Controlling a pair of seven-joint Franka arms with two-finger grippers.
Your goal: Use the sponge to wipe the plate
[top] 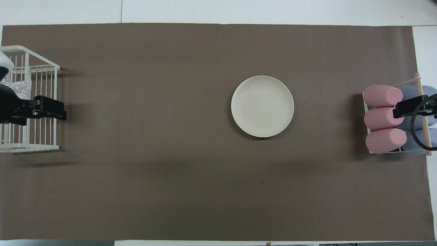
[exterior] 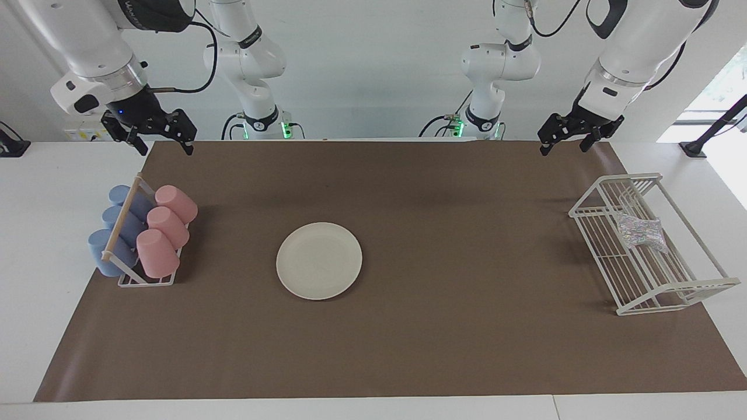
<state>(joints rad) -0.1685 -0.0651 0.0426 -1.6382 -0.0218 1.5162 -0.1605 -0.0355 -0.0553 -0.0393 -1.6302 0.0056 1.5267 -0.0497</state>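
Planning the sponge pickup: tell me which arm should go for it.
Left, probably. The left gripper, open and empty, is up above the white wire rack's end of the table, and the sponge lies in that rack. The right gripper waits, open, near the cup rack.

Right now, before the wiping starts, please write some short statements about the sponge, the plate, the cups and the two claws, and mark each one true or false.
1. The sponge lies on the plate. False: it lies in the white wire rack, toward the left arm's end of the table.
2. The plate has nothing on it. True.
3. The left claw holds the sponge. False: it is open, empty and raised above the mat's edge.
4. Pink cups and blue cups sit in a holder toward the right arm's end. True.
5. The right claw touches the plate. False: it is up in the air, apart from the plate.
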